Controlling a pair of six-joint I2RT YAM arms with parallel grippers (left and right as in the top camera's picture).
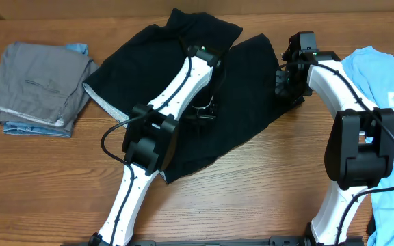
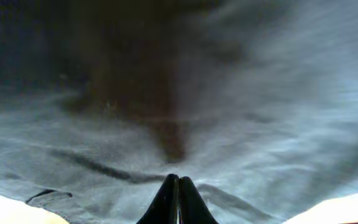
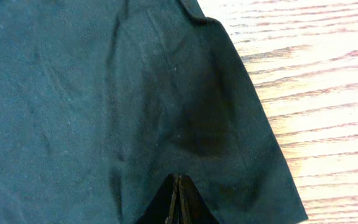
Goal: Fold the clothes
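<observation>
Folding the plain black short-sleeved fabric shirt (image 1: 248, 102), spread mid-table, you have the left gripper (image 2: 179, 182) and right gripper (image 3: 178, 180) down on it, jaws together; next probably calls for carrying its right edge leftward.

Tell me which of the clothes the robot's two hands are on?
The black shirt in the middle: the left gripper and right gripper are both closed on it. The grey folded garment lies far left, the light blue T-shirt far right, neither gripped.
</observation>
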